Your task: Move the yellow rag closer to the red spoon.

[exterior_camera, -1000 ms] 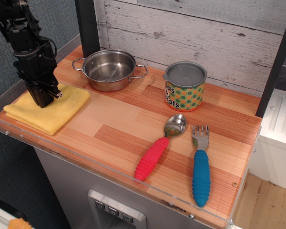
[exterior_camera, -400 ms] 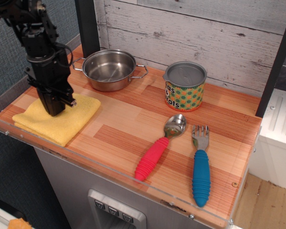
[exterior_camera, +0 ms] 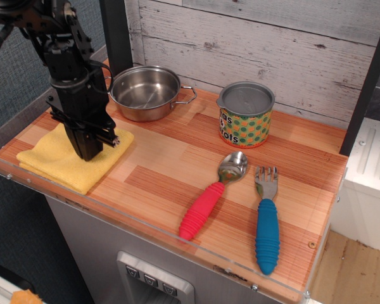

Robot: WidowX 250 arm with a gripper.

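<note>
Fingers [exterior_camera: 88, 152]: black, pointing down, tips pressed into the yellow rag [exterior_camera: 63, 161]; whether they pinch cloth or sit closed on it, cannot tell. Rag lies flat at the left front of the desk [exterior_camera: 164, 171], near the clear front edge. Steel pot [exterior_camera: 144, 92] just behind the rag. Red spoon [exterior_camera: 214, 195] well apart, right of centre, beside the blue-handled fork [exterior_camera: 266, 221]. Patterned lidded tin [exterior_camera: 245, 114] behind the spoon.
</note>
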